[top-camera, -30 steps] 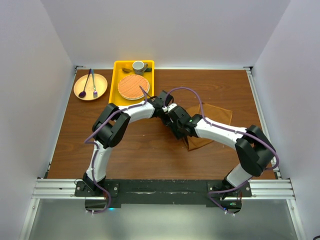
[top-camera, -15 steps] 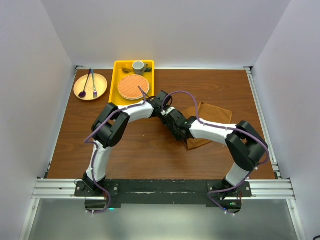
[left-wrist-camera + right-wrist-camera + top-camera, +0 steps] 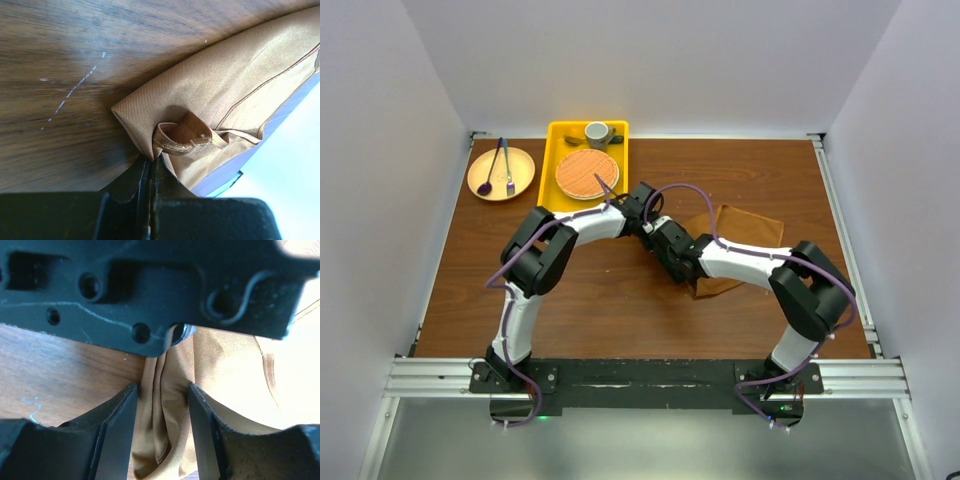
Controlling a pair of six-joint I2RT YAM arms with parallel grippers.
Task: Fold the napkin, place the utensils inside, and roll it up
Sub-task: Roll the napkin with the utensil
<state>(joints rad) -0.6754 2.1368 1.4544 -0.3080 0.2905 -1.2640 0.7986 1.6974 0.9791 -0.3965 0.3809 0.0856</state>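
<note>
Nearest, two arms are rising from their bases at the counter's (image 3: 600, 290) near edge and are bending inward, meeting over the middle.

There, one napkin (image 3: 748, 230) is lying on the counter, right of centre, folded over on itself, with its left edge reaching under both wrists. In the top view the grippers themselves are hiding beneath the arms.

The left gripper (image 3: 150, 162) is pressing its fingers together on the napkin's edge, pinching the cloth just beside a small curled-up loop of hem. From that pinch the napkin is spreading away flat over the wood, showing one corner pointing left in the wrist view.

The right gripper (image 3: 161, 388) is standing spread, its two fingers (image 3: 117, 425) straddling one raised ridge of napkin that is filling the gap between them. Whether the pads are pressing that ridge I cannot tell. Just beyond its fingertips, the black body of the other wrist is crossing the whole view.

Farther back on the left, one pale round plate (image 3: 523, 180) is sitting on the counter, carrying two utensils: one purple spoon (image 3: 485, 185) and one other thin purple piece (image 3: 509, 172), lying side by side.

Just beside it to the right, one yellow tray (image 3: 556, 140) is resting against the far edge, holding one round orange mat (image 3: 582, 172) and, behind it, one cup (image 3: 597, 131). The left arm's purple cable is passing over the mat's near right edge.
</note>
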